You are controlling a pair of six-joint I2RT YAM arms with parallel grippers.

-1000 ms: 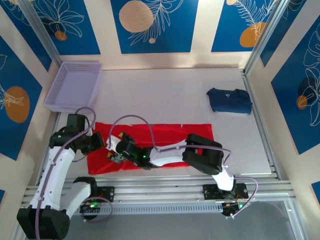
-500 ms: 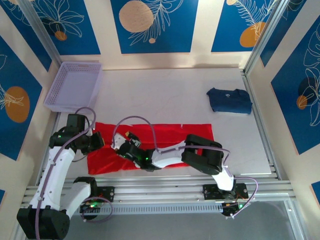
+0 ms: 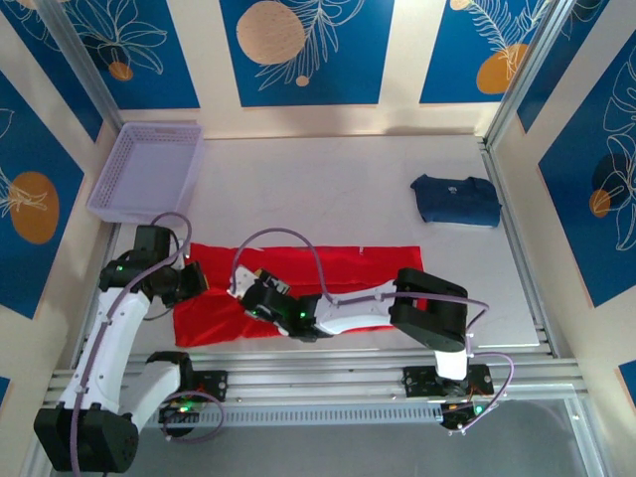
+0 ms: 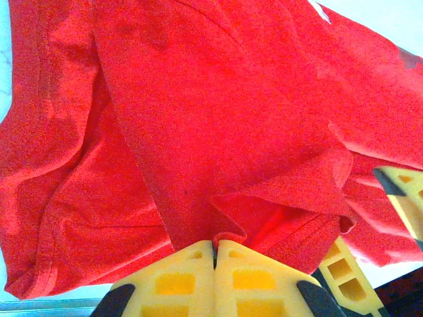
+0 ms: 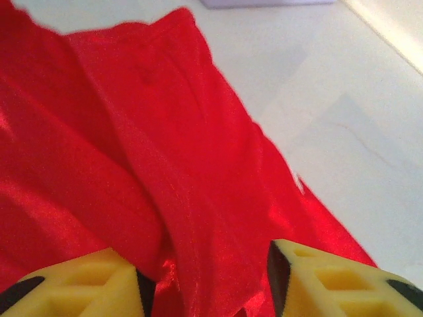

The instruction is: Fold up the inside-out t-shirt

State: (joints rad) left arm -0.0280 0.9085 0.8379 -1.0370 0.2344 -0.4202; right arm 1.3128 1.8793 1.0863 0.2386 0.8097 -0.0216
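Observation:
The inside-out t-shirt [image 3: 368, 263], bright red, lies spread in a wide band across the near part of the table. My left gripper [image 3: 196, 280] is at its left end, shut on a small fold of the t-shirt [image 4: 198, 119], the yellow fingertips [image 4: 192, 254] pressed together on the cloth. My right gripper [image 3: 246, 288] reaches across to the same left part, close beside the left one. Its jaws stand apart, and a raised ridge of the t-shirt [image 5: 132, 132] runs between the fingers [image 5: 324, 274]. The right gripper [image 5: 205, 284] hovers above the cloth.
A lavender basket [image 3: 149, 169] stands at the far left corner. A folded navy garment [image 3: 455, 199] lies at the far right. Bare grey table [image 3: 328, 189] stretches beyond the shirt. Aluminium rails [image 3: 348, 373] run along the near edge.
My right gripper has moved a little to the right over the shirt's left part and its jaws have narrowed around the ridge. The right elbow swung right. The left arm stayed still.

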